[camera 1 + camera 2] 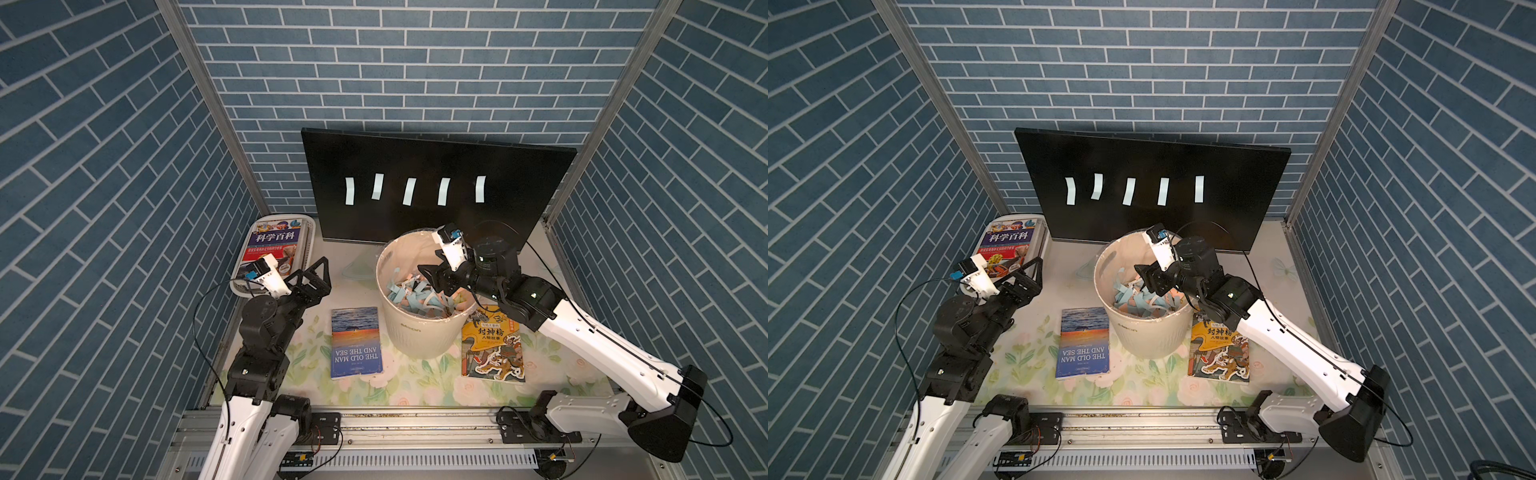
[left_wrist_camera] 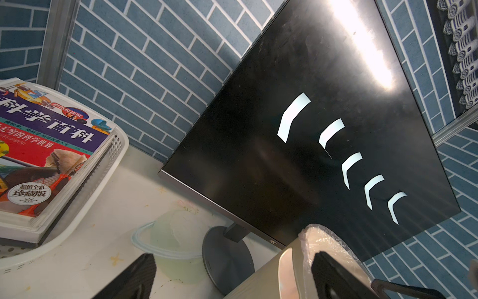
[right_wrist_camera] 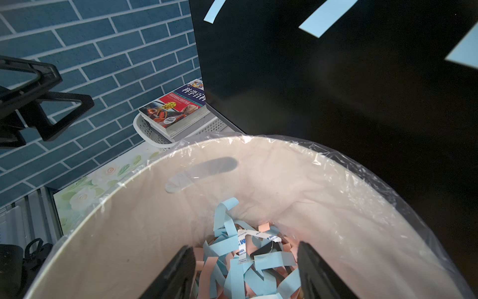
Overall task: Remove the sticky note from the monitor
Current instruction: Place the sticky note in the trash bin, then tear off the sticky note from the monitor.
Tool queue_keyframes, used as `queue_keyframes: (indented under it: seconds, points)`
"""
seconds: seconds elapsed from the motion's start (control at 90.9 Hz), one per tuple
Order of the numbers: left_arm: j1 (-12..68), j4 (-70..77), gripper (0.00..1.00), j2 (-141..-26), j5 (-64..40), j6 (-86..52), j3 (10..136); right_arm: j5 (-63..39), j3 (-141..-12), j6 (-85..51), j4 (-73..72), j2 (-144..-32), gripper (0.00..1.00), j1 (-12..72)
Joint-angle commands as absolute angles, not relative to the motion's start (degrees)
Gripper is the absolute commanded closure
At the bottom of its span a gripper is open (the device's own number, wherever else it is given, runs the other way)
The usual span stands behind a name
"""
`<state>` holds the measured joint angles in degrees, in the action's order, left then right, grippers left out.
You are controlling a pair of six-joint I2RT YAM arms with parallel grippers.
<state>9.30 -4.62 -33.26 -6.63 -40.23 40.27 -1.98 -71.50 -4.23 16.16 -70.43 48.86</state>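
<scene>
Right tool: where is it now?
In a top view, the right tool hangs open over the right half of the white bin, mid-table, in front of the monitor.

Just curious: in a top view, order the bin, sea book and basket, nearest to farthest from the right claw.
1. bin: directly beneath the right claw.
2. sea book: left of the bin.
3. basket: far-left corner.

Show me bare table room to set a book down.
Free: the tablecloth strip in front of the Old Man and the Sea book and yellow book; also between white basket and bin. Crowded: mid-table, bin flanked by both books.
</scene>
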Motion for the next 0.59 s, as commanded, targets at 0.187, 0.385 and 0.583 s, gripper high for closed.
queue_keyframes:
  seconds: [0.187, 0.385, 0.583]
  points:
    - [9.23, 2.66, 0.0, -41.44, -12.0, -39.42, 45.26, -1.34, -66.08, -5.7, 9.35, -63.63, 0.2, 48.38]
    - [9.23, 8.78, 0.0, -47.34, -15.95, -39.94, 46.36, -0.11, -59.15, -6.2, 5.14, -57.99, 0.09, 47.19]
    - [9.23, 15.02, 0.0, -53.8, -20.39, -41.76, 49.16, -0.58, -52.07, -6.33, 2.11, -50.96, 0.01, 46.5]
